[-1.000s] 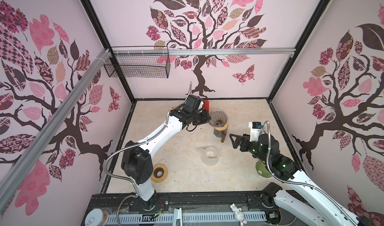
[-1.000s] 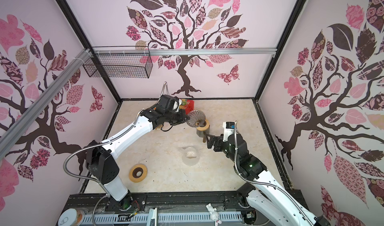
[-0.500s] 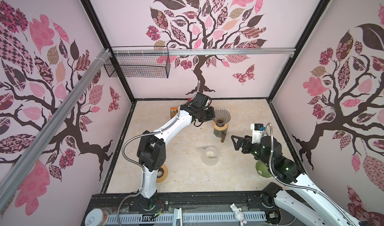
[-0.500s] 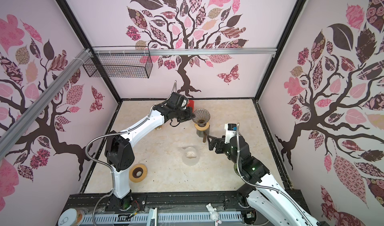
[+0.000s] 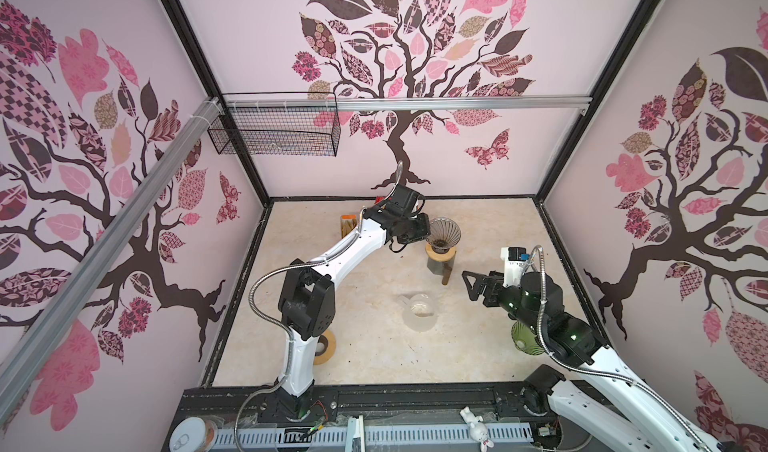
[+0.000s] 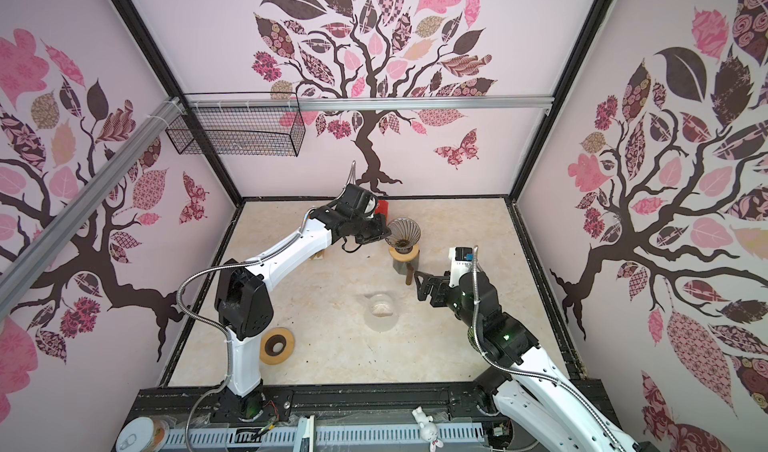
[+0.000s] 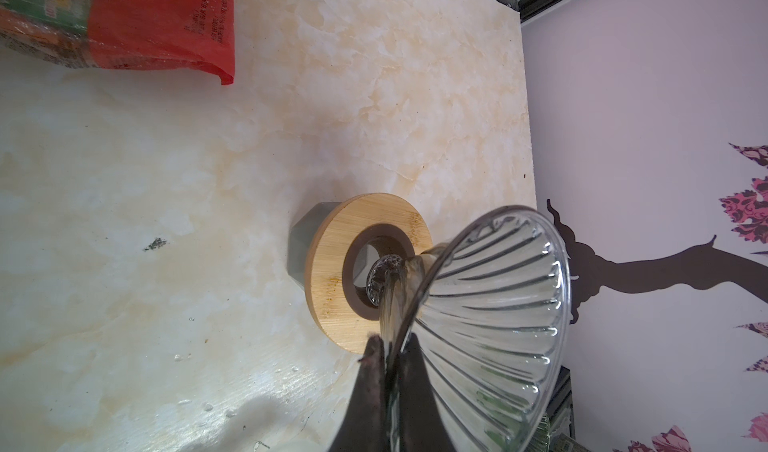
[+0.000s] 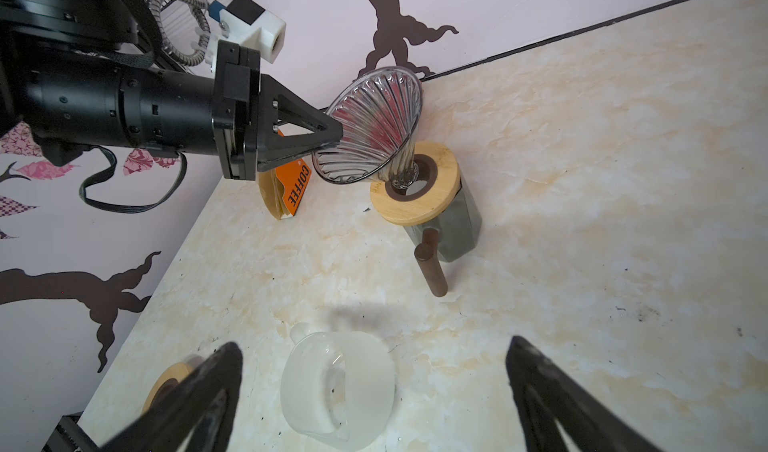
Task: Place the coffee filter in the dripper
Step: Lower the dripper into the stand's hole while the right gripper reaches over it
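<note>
Grippers: two, left gripper (image 5: 424, 231) and right gripper (image 5: 469, 286).
Drippers: two. One clear glass dripper (image 8: 374, 117) in the left gripper. One green glass dripper (image 5: 525, 340) on the table beside the right arm, partly hidden.
Wooden rings: two. One wooden ring (image 8: 436, 198) capping the dark jar (image 8: 467, 229). One spare ring (image 6: 277, 346) flat on the table by the left arm's base.
Singles: one orange holder (image 8: 293, 182) lettered COFFEE; one clear pitcher (image 5: 419, 310) mid-table; one red bag (image 7: 158, 22) near the back wall.
Task item: coffee filters (image 8: 270, 198), a brown paper stack standing in the orange holder at the back of the table, left of the jar and apart from the clear glass dripper. Sheet count impossible to tell.
Dripper look: transparent cone with spiral ribs, tilted with the mouth leaning toward the left gripper and the neck down at the hole of the wooden ring. Touching or just above, unclear.
Jar look: dark glass, with a brown stick handle (image 8: 432, 263) pointing toward the pitcher.
Left arm: stretched from the near edge to the back of the table, gripper lying level and pointing right, pinched tight on the dripper's rim with one finger inside and one outside.
Right arm: reaching in from the near right, gripper aimed left above the table near the pitcher and the jar's handle, fingers spread wide, holding nothing.
</note>
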`<action>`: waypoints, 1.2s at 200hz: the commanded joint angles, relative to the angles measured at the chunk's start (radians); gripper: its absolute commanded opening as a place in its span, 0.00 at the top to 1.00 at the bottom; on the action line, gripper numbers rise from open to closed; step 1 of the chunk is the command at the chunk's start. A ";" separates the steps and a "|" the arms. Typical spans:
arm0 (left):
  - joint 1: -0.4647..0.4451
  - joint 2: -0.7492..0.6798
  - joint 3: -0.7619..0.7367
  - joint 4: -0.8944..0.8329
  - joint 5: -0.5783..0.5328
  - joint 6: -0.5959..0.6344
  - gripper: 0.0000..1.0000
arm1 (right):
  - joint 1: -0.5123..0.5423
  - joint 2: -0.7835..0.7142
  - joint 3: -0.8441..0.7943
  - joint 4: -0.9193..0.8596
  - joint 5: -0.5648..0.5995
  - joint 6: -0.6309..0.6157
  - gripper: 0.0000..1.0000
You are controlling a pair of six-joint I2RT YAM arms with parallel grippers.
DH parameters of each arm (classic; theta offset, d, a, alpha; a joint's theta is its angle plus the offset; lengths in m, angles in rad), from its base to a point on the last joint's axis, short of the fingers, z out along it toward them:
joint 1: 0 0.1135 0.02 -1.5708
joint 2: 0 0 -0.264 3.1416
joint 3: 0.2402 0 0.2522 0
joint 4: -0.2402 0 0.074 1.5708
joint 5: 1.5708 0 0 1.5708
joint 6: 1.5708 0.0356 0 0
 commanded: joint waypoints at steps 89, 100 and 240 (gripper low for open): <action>-0.015 0.063 0.073 -0.003 0.014 0.018 1.00 | 0.000 0.254 0.172 0.094 0.106 0.013 0.00; -0.017 0.065 0.073 -0.001 0.019 0.018 1.00 | -0.005 0.287 0.203 0.081 0.120 0.007 0.00; -0.033 0.116 0.154 -0.053 0.012 0.007 1.00 | -0.163 0.678 0.490 0.008 0.116 -0.080 0.54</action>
